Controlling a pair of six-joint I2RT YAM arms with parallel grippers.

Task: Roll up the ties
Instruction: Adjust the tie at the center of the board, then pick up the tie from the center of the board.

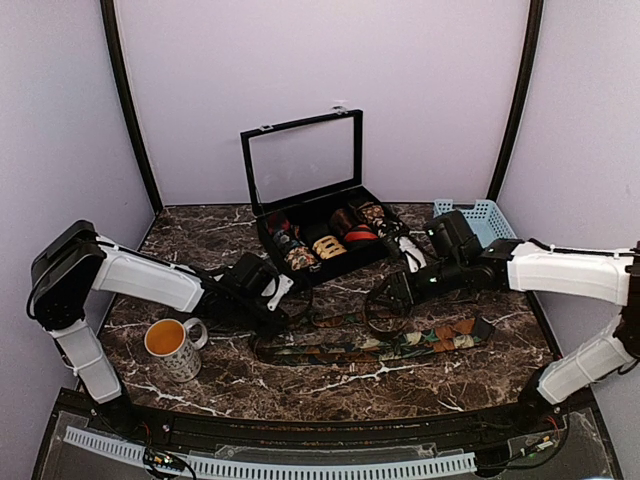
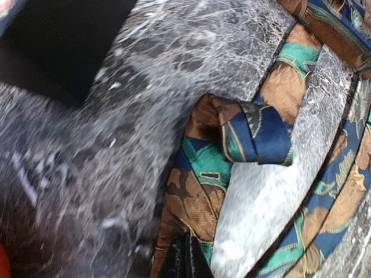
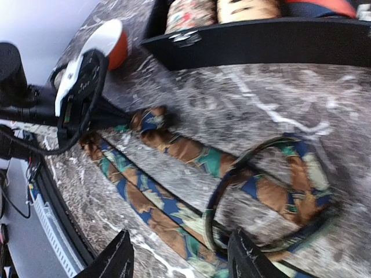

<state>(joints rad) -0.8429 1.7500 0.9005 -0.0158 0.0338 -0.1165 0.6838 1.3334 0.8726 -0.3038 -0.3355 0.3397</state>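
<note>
One tie (image 1: 370, 348) patterned in brown, green and blue lies lengthwise across the marble table, with a loop of it near the right arm. My left gripper (image 1: 288, 316) is at the tie's left end; in the left wrist view its fingers (image 2: 185, 262) are pressed together, pinching the tie (image 2: 197, 202) just below a small folded-over end (image 2: 255, 130). My right gripper (image 1: 392, 297) hovers over the loop. In the right wrist view its two fingers (image 3: 182, 260) stand wide apart above the tie (image 3: 156, 202) and hold nothing.
An open black case (image 1: 300, 272) with several rolled fabric coils stands behind the tie, its clear lid up. A mug (image 1: 175, 345) with an orange inside sits at the front left, close to the left arm. A blue basket (image 1: 478, 218) stands at the back right.
</note>
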